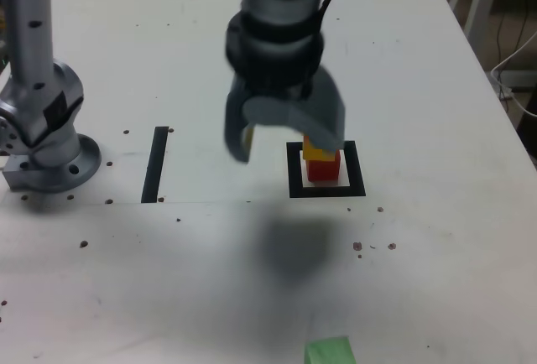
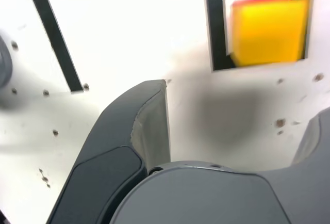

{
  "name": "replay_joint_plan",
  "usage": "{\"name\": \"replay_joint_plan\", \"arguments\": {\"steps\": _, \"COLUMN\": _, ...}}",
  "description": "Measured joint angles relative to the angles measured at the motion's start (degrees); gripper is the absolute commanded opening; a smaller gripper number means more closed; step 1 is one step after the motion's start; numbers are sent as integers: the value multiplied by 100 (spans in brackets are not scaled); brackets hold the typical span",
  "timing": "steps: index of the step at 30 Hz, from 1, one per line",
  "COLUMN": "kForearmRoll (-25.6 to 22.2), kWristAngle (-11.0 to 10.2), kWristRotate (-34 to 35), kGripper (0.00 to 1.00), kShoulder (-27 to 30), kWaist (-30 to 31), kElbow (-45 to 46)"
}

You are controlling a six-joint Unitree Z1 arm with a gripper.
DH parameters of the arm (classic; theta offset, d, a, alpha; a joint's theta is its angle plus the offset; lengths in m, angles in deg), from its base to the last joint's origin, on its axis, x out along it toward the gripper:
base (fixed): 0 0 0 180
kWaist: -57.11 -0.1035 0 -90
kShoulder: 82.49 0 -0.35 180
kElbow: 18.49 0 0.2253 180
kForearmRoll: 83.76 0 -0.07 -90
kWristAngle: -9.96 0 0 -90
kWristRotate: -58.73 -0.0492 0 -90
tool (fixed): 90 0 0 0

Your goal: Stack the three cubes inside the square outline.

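Green cube (image 1: 330, 351) is our next item to stack, we judge. In the exterior view, left to right: we see the black strip (image 1: 155, 165) left of the end effector (image 1: 286, 148), which is wide open and empty. We locate the green cube on its near side, slightly right; rightward, yellow cube (image 1: 319, 153) sits on red cube (image 1: 322, 171) inside the square outline (image 1: 357, 171).

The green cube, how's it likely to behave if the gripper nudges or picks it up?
The green cube has flat faces and straight edges, so it would probably slide rather than roll. Its squat shape suggests it's unlikely to tip under a low push. Those flat sides should also give the gripper a steady hold, though its weight can't be told by looking.
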Motion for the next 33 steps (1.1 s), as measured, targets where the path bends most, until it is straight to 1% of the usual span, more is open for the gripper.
{"name": "replay_joint_plan", "arguments": {"steps": 2, "kForearmRoll": 118, "kWristAngle": 54, "kWristRotate": 399, "kGripper": 99, "kShoulder": 96, "kWaist": 335, "kElbow": 146}}
{"name": "replay_joint_plan", "arguments": {"steps": 5, "kForearmRoll": 233, "kWristAngle": 56, "kWristRotate": 959, "kGripper": 99, "kShoulder": 254, "kWaist": 807, "kElbow": 199}}
{"name": "replay_joint_plan", "arguments": {"steps": 8, "kForearmRoll": 262, "kWristAngle": 61, "kWristRotate": 1562, "kGripper": 99, "kShoulder": 244, "kWaist": 1119, "kElbow": 175}}
{"name": "replay_joint_plan", "arguments": {"steps": 10, "kForearmRoll": 274, "kWristAngle": 152, "kWristRotate": 1885, "kGripper": 99, "kShoulder": 163, "kWaist": 1237, "kElbow": 73}}
{"name": "replay_joint_plan", "arguments": {"steps": 15, "kForearmRoll": 277, "kWristAngle": 573, "kWristRotate": 1964, "kGripper": 99, "kShoulder": -372, "kWaist": 1448, "kElbow": -415}}
{"name": "replay_joint_plan", "arguments": {"steps": 17, "kForearmRoll": 274, "kWristAngle": 713, "kWristRotate": 2029, "kGripper": 99, "kShoulder": -580, "kWaist": 1561, "kElbow": -668}}
{"name": "replay_joint_plan", "arguments": {"steps": 19, "kForearmRoll": 270, "kWristAngle": 796, "kWristRotate": 2108, "kGripper": 99, "kShoulder": -774, "kWaist": 1651, "kElbow": -895}}
{"name": "replay_joint_plan", "arguments": {"steps": 22, "kForearmRoll": 253, "kWristAngle": 848, "kWristRotate": 2210, "kGripper": 99, "kShoulder": -1059, "kWaist": 1755, "kElbow": -1273}}
{"name": "replay_joint_plan", "arguments": {"steps": 33, "kForearmRoll": 160, "kWristAngle": 916, "kWristRotate": 2232, "kGripper": 98, "kShoulder": -1566, "kWaist": 1790, "kElbow": -1962}}
